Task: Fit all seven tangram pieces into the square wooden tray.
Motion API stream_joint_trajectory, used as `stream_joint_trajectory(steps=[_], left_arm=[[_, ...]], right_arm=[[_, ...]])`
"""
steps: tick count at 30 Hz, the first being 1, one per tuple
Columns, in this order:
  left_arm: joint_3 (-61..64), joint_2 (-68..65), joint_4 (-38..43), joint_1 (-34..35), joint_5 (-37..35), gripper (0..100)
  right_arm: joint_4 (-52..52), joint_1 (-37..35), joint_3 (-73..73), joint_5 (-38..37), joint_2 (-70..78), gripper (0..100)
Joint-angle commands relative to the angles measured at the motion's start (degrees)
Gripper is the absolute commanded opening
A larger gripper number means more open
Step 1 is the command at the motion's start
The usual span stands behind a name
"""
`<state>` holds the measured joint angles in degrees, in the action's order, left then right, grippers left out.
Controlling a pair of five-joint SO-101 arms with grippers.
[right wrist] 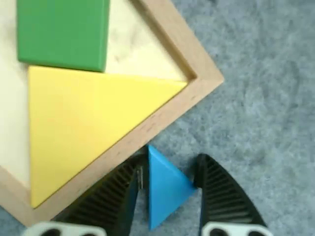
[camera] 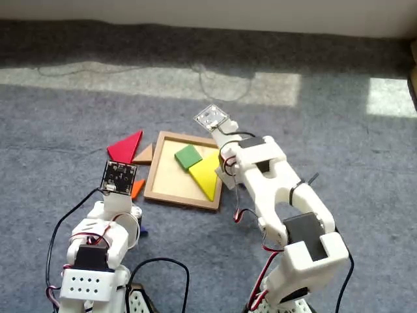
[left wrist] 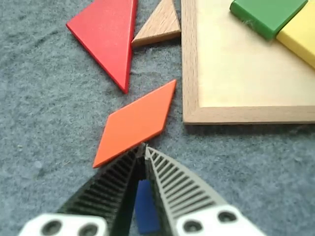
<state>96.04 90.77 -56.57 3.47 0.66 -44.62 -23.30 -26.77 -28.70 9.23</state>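
Wooden tray [camera: 152, 171] lies mid-bench [camera: 339, 143] on a grey, carpet-like cover. It holds a green square [camera: 188, 157] and, touching it at its 5 o'clock, a yellow triangle [camera: 205, 176]. Just beside the tray's 9 o'clock rim sits a small wooden triangle [camera: 144, 155], with a red triangle [camera: 126, 147] next to that. An orange parallelogram [left wrist: 135, 123] lies near the tray's 8 o'clock corner, apart from it. The left pincer [left wrist: 144, 150] is closed, tips touching the parallelogram's edge. The right pincer [right wrist: 170, 162] is closing on a blue triangle [right wrist: 165, 191] just outside the tray's 3 o'clock rim.
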Motion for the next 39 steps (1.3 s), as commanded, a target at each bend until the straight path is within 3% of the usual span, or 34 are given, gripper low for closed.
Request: stream_joint_trajectory(steps=[1,7,13,20,22,29,39], left_arm=[[1.63,0.48,-0.35,0.57,-0.35,1],[1.63,0.48,-0.35,0.57,-0.35,1],[1.63,0.48,-0.35,0.57,-0.35,1],[1.63,0.48,-0.35,0.57,-0.35,1],[1.63,0.48,-0.35,0.57,-0.35,1],[1.63,0.48,-0.35,0.57,-0.35,1],[1.63,0.48,-0.35,0.57,-0.35,1]], right_arm=[[1.01,2.33,2.42,-0.35,-0.04,3.3],[0.92,5.58,2.24,-0.09,-0.75,0.5],[-1.01,5.49,-1.19,0.09,-10.68,0.9],[-2.59,5.67,-9.1,10.9,-20.79,25.2],[-2.59,4.88,-10.86,13.36,-21.41,28.2],[-2.59,-0.13,-12.0,23.65,-21.32,28.2],[-2.68,-0.92,-10.59,25.58,-10.77,25.2]])
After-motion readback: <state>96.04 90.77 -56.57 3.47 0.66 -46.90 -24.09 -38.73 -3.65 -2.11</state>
